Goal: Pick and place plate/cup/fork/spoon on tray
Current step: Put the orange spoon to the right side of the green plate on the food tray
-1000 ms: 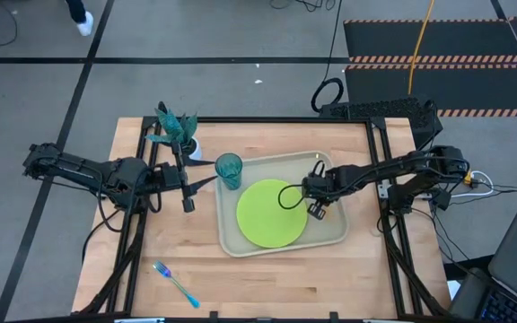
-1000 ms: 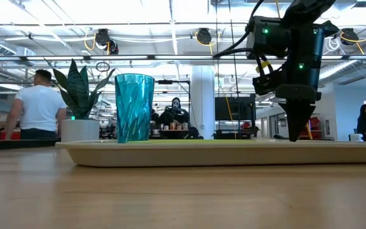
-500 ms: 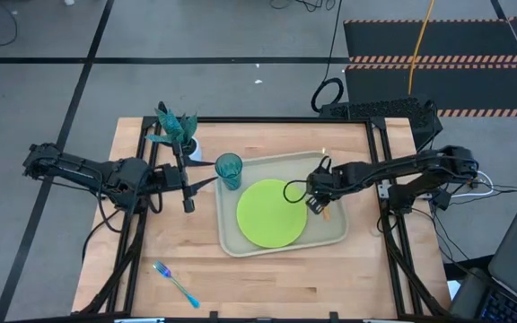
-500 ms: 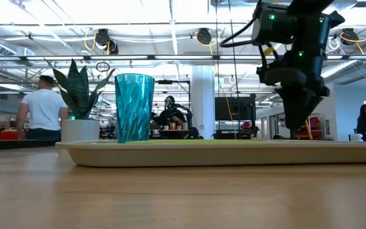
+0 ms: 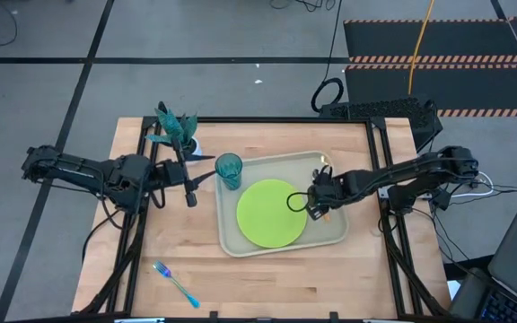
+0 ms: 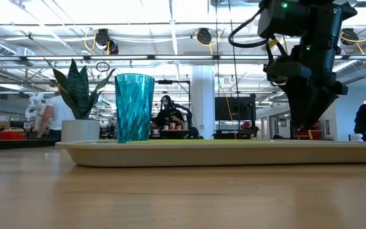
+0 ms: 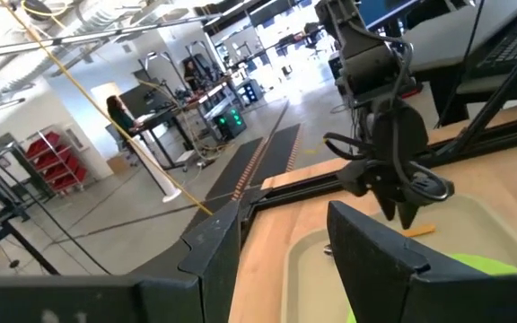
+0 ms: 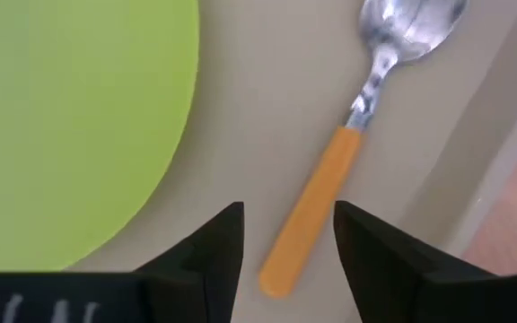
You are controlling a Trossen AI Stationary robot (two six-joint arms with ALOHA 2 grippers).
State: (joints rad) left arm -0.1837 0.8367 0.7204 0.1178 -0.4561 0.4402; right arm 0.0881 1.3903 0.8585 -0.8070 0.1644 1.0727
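Observation:
The beige tray [image 5: 335, 235] holds the lime-green plate [image 5: 272, 213], the teal cup [image 5: 229, 170] standing in its far left corner, and the orange-handled spoon [image 8: 317, 211]. The spoon lies flat on the tray floor, right of the plate. My right gripper [image 8: 285, 242] is open just above the free end of the spoon's handle, with a finger on either side of it and apart from it. It also shows in the high view [image 5: 314, 205]. My left gripper [image 5: 196, 188] is open and empty, left of the tray. The blue fork [image 5: 176, 283] lies on the table at the near left.
A white pot with a green plant [image 5: 178, 135] stands at the far left, beside my left arm. Bare wood lies between the fork and the tray. People move in the room beyond the table.
My right gripper has risen a little off the tray floor and drawn back slightly toward the table's right edge. The spoon's orange handle now shows on the tray beside it.

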